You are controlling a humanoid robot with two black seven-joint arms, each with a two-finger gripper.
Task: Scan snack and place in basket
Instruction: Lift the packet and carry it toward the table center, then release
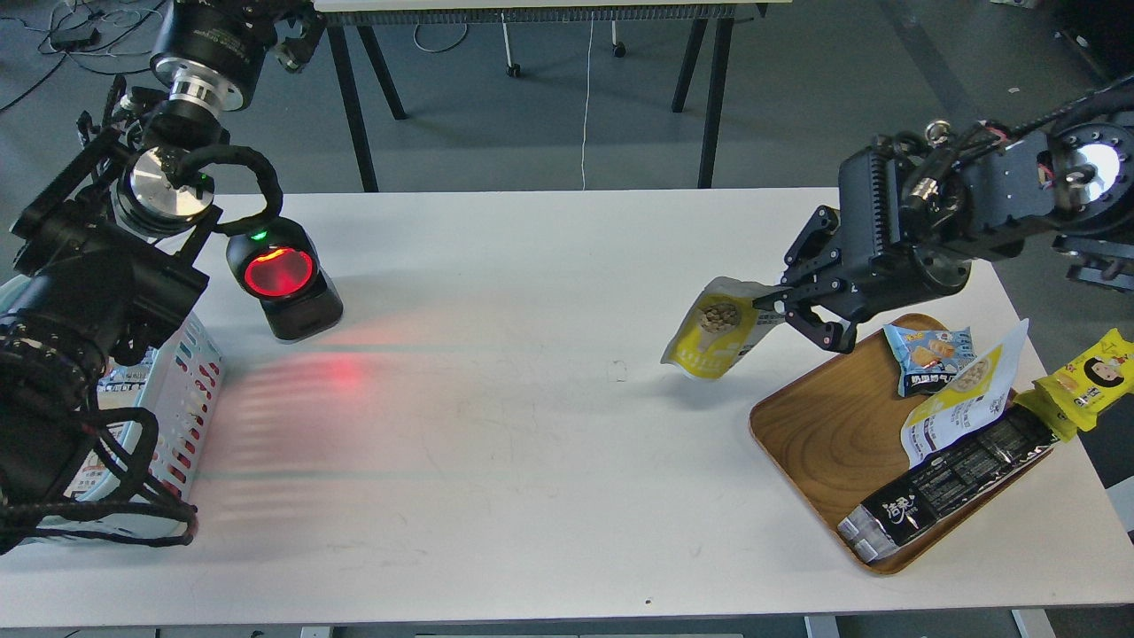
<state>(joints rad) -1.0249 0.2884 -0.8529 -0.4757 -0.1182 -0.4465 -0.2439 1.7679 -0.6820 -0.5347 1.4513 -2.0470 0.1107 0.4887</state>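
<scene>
My right gripper (781,312) is shut on the snack (716,330), a yellow pouch with a round picture of beige bits and a white top. It holds the pouch in the air above the white table (532,443), just left of the brown tray (819,434). The white slotted basket (182,390) stands at the far left edge, mostly hidden under my left arm. My left gripper (297,35) is raised at the top left, dark and partly cut off by the frame edge.
A black scanner (283,282) with a glowing red window stands at the back left and throws red light on the table. The tray holds a similar yellow-and-white pouch (966,399), a small blue packet (930,354) and a long black packet (948,483). A yellow packet (1090,377) lies beside it.
</scene>
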